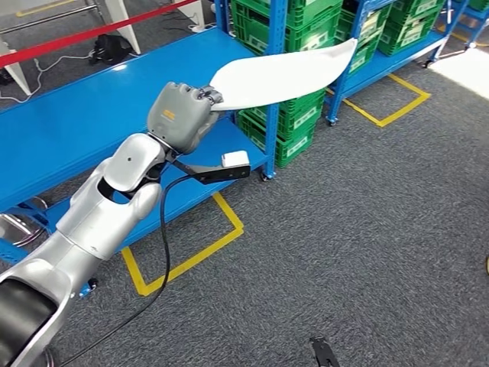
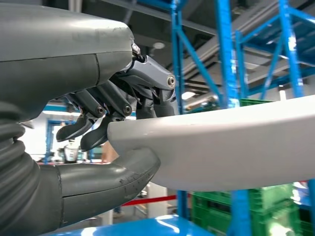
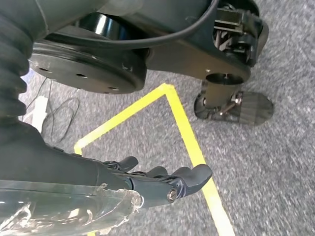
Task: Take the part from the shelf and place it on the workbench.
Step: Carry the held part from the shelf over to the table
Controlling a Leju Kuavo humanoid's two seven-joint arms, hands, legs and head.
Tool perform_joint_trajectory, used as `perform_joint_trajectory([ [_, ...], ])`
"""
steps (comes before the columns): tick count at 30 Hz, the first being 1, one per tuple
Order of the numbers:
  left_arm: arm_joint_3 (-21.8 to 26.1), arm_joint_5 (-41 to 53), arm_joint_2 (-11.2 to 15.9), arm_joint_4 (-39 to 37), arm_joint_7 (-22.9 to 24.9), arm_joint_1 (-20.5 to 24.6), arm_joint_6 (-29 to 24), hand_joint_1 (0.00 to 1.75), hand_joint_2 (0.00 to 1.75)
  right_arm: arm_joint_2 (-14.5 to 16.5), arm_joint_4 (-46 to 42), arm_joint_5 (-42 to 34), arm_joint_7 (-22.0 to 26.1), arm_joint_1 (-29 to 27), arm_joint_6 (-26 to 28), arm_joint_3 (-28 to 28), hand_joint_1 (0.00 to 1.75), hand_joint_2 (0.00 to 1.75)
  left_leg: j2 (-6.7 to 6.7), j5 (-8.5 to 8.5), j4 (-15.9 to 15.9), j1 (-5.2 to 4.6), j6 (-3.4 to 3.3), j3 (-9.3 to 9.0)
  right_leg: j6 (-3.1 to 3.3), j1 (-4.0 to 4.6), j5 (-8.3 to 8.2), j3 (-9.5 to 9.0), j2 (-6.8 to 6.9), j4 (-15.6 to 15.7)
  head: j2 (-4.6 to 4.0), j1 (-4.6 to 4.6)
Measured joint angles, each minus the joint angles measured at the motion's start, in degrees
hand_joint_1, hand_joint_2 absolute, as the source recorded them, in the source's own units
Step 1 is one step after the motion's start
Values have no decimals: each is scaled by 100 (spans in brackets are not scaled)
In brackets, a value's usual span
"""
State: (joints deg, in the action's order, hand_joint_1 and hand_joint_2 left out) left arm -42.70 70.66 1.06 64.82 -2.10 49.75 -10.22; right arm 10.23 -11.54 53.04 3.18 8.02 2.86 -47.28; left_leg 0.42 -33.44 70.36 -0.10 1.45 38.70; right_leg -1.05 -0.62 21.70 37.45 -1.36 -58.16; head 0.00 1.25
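Over on the left, the silver left arm reaches forward, and the grey left hand (image 1: 179,115) is clamped on one end of the long, white, blade-shaped smooth part (image 1: 288,70). The left wrist view confirms it: dark fingers (image 2: 111,101) curl over the part's upper face while the thick thumb wraps beneath its rounded tip, so that's a real grip, not a touch. Now the relation that matters: the white part (image 2: 223,147) runs away from the hand, its long axis stretching rightward across the head view, held in the air at one end only, well out past the hand. Its far tip hangs in front of the blue steel shelf frame (image 1: 276,84) with its stacked green plastic crates (image 1: 299,122), just beside the upright — whether it clears that post is hard to judge from this angle. The left arm alone carries the load; any swing toward a workbench will sweep that far tip widest. To the right, the right hand (image 3: 167,184) hangs low over grey carpet and yellow floor tape (image 3: 185,132), fingers fairly straight and lying close, holding nothing.
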Motion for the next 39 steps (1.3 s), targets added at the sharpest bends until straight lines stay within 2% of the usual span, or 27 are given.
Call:
perform_joint_trajectory([
  [1, -2, 0, 7, -1, 0, -16, 3, 175, 175, 0, 0, 2, -1, -2, 2, -1, 0, 175, -18, -67, 279, 1, 2, 145, 3, -3, -4, 5, -74, 0, 0, -2],
  [2, -4, 0, 13, -1, 0, -30, 6, 175, 175, 0, 0, 4, -1, -5, 3, -1, 0, 175, -26, -14, 363, 4, 2, 206, 0, -7, -9, 7, -157, -2, 0, -1],
  [3, -4, 0, 17, -1, 0, -36, 7, 175, 175, 1, 0, 6, -1, -7, 4, -2, 0, 175, -36, 138, 232, 10, 1, 164, -6, -14, -15, 7, -237, -3, 0, -1],
  [4, -4, 0, 21, -1, 0, -33, 8, 175, 175, 1, 0, 7, -1, -7, 5, -2, 0, 175, -82, 365, -91, 24, 5, 25, -19, -24, -22, 7, -318, -6, 0, -2],
  [5, -3, 0, 26, -1, 0, -24, 8, 175, 175, 2, 0, 8, -1, -3, 6, -2, 0, 175, -209, 586, -488, 51, 15, -150, -43, -30, -30, 15, -395, -13, 0, -4],
  [6, -2, 0, 28, -1, 0, -11, 8, 175, 175, 2, 0, 9, -1, 7, 8, -2, 0, 175, -333, 718, -846, 80, 18, -307, -70, -31, -37, 40, -469, -30, 0, -6],
  [8, -1, 0, 29, -1, 0, 4, 9, 175, 175, 2, 0, 11, -1, 17, 10, -2, 0, 175, -496, 798, -1204, 107, 1, -456, -148, -41, -71, 107, -601, -37, 0, -9],
  [10, -5, 0, 17, -1, 0, 10, 11, 175, 175, -2, 0, 14, -2, -3, 11, -2, 0, 175, -395, 801, -1227, 101, -68, -454, -224, -63, -119, 156, -707, -3, 0, -11],
  [11, -7, 0, 6, -1, 0, 16, 14, 175, 175, -3, 0, 15, -3, -20, 12, -2, 0, 175, -331, 815, -1235, 105, -106, -455, -254, -50, -107, 183, -641, -19, 0, -6],
  [12, -8, 0, -6, -1, 0, 25, 15, 175, 175, -2, 0, 16, -5, -26, 12, -2, 0, 175, -268, 829, -1245, 113, -143, -458, -277, -32, -46, 237, -499, -108, 0, 27],
  [14, -7, 0, -14, -2, 0, 42, 22, 175, 175, 3, 0, 21, -7, -3, 12, -2, 0, 175, -124, 835, -1254, 97, -197, -465, -314, 1, 277, 518, -77, -707, 0, 91],
  [16, -8, 0, -3, -7, 0, 43, 34, 175, 175, 4, 0, 23, -8, 25, 11, -2, 0, 175, 38, 827, -1253, 70, -224, -467, -332, -5, 615, 877, 107, -1505, 0, 117],
  [17, -12, 0, -1, -11, 0, 39, 41, 175, 175, 4, 0, 22, -8, 24, 11, -2, 0, 175, 114, 822, -1252, 62, -227, -470, -329, -6, 650, 948, 122, -1688, 0, 118],
  [18, -16, 0, -3, -15, 0, 37, 46, 175, 175, 3, 0, 22, -8, 19, 11, -2, 0, 175, 184, 815, -1252, 58, -226, -474, -321, -4, 587, 909, 132, -1649, 0, 119],
  [19, -20, 0, -7, -18, 0, 39, 50, 175, 175, 3, 0, 21, -8, 15, 11, -2, 0, 175, 251, 805, -1251, 56, -218, -486, -307, 1, 434, 746, 161, -1373, 0, 118],
  [20, -22, 0, -10, -19, 0, 47, 51, 175, 175, 3, 0, 21, -8, 14, 11, -2, 0, 175, 314, 788, -1250, 49, -202, -504, -290, 12, 256, 502, 258, -953, 0, 119],
  [22, -19, 0, -9, -20, 0, 74, 52, 175, 175, 5, 0, 21, -8, 33, 12, -2, 0, 175, 424, 752, -1241, 10, -153, -531, -239, 59, 59, 107, 450, -263, 0, 120],
  [23, -18, 0, -8, -21, 0, 85, 54, 175, 175, 6, 0, 21, -8, 41, 12, -2, 0, 175, 476, 742, -1241, -11, -130, -541, -211, 79, 43, 30, 494, -119, 0, 119],
  [25, -19, 0, -13, -22, 0, 96, 57, 175, 175, 6, 0, 21, -8, 45, 12, -2, 0, 175, 593, 732, -1257, -25, -88, -560, -144, 95, 47, 44, 378, -95, 0, 117],
  [26, -19, 0, -17, -22, 0, 97, 58, 175, 175, 5, 0, 21, -8, 39, 13, -2, 0, 175, 591, 702, -1250, -15, -62, -567, -109, 88, 35, 48, 309, -84, 0, 117],
  [28, -16, 0, -17, -22, 0, 99, 57, 175, 175, 4, 0, 21, -8, 37, 15, -3, 0, 175, 349, 489, -982, 7, -19, -456, -30, 62, 2, 43, 173, -47, 0, 105],
  [30, -15, 0, 2, -25, 0, 81, 57, 175, 175, 4, 0, 21, -8, 46, 14, -4, 0, 175, 32, 130, -258, 14, -12, -102, 17, 44, -19, 47, 32, -31, 0, 84],
  [32, -17, 0, 20, -28, 0, 38, 58, 175, 175, 4, 0, 21, -8, 47, 13, -4, 0, 175, -48, -48, 378, 13, -11, 250, 30, 40, -26, 54, -127, -31, 0, 73],
  [33, -18, 0, 25, -28, 0, 21, 58, 175, 175, 4, 0, 21, -8, 43, 13, -4, 0, 175, -52, 1, 453, 15, -12, 315, 29, 36, -28, 56, -206, -32, 0, 74],
  [35, -18, 0, 31, -30, 0, 20, 60, 175, 175, 4, 0, 21, -8, 35, 13, -4, 0, 175, -91, 381, -25, 27, -11, 128, 9, 14, -40, 55, -371, -37, 0, 73],
  [37, -15, 0, 32, -30, 0, 50, 60, 175, 175, 4, 0, 21, -8, 40, 13, -4, 0, 175, -352, 748, -795, 84, 8, -223, -42, 3, -52, 85, -520, -61, 0, 70],
  [39, -14, 0, 28, -30, 0, 64, 60, 175, 175, 4, 0, 20, -8, 48, 13, -4, 0, 175, -547, 822, -1151, 114, 0, -383, -113, -6, -79, 142, -642, -70, 0, 65],
])
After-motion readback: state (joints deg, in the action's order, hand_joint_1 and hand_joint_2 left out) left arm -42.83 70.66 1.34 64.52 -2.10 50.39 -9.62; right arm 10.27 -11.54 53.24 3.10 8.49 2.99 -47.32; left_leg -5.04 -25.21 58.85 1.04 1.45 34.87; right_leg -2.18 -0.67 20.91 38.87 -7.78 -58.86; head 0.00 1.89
